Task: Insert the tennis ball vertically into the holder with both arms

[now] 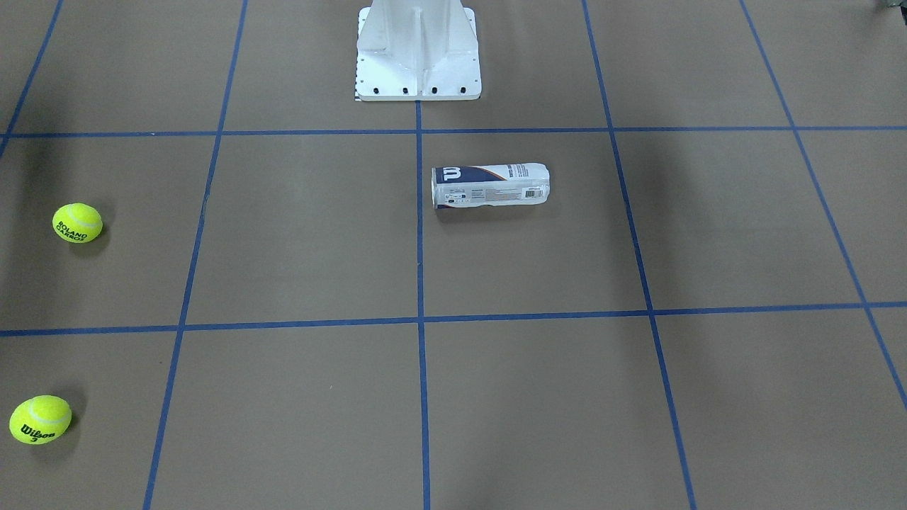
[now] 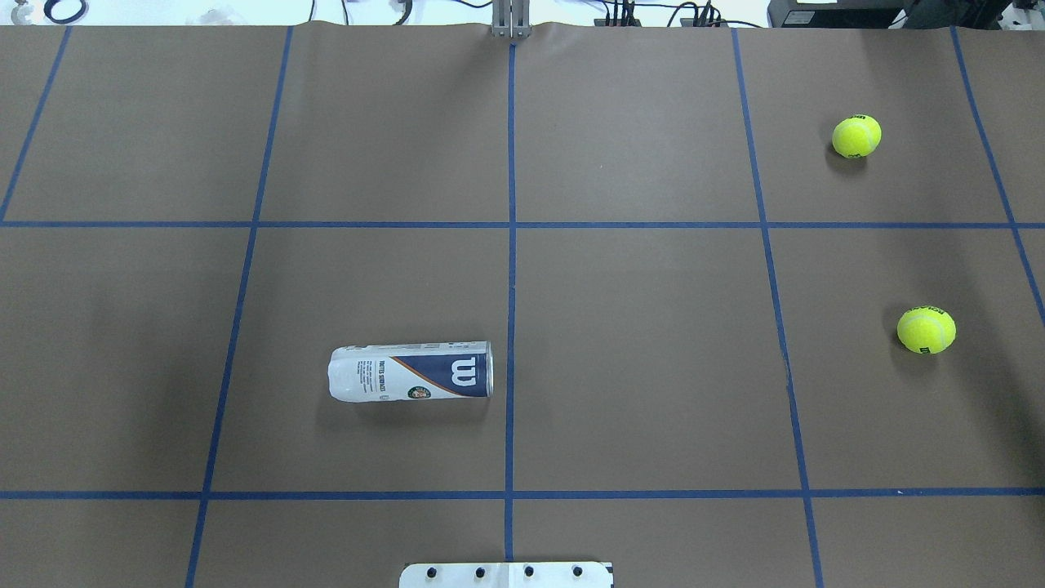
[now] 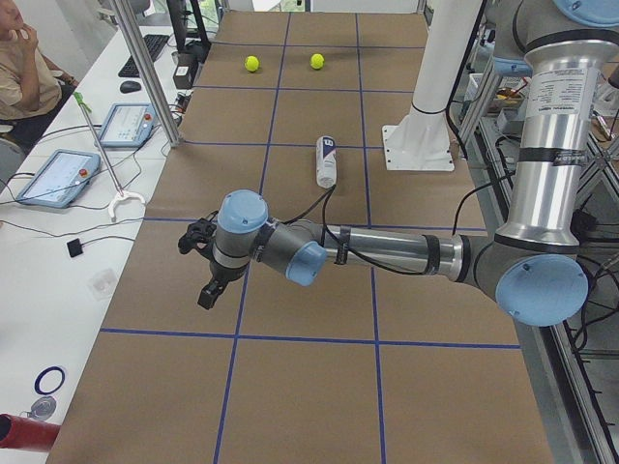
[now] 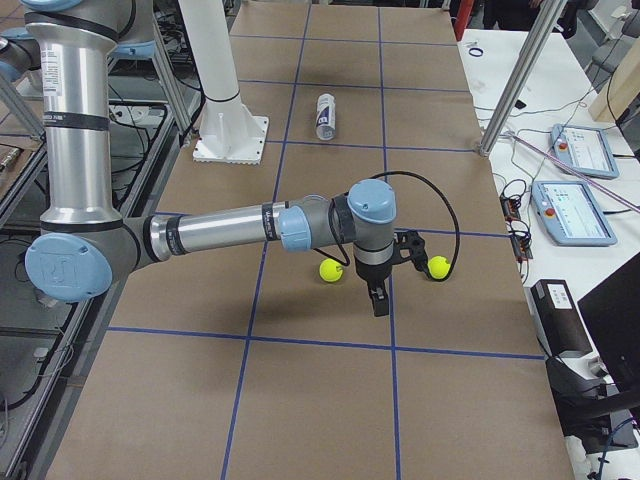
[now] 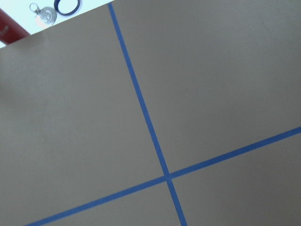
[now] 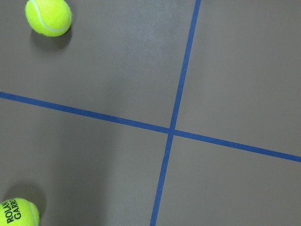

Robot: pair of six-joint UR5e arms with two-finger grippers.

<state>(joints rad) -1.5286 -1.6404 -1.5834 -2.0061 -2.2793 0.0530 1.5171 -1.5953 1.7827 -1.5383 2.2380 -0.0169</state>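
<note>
The holder is a clear can with a white and navy "W" label. It lies on its side left of the centre line in the overhead view. Two yellow tennis balls rest far to the right: a Roland Garros ball and a Wilson ball. Both also show in the right wrist view. My left gripper hovers over bare table, far from the can. My right gripper hangs to one side of the two balls. Both grippers are open.
The white bolted pedestal stands at the robot's side of the table, just behind the can. Blue tape lines grid the brown table. Tablets and a seated person are beside the table, beyond its far edge.
</note>
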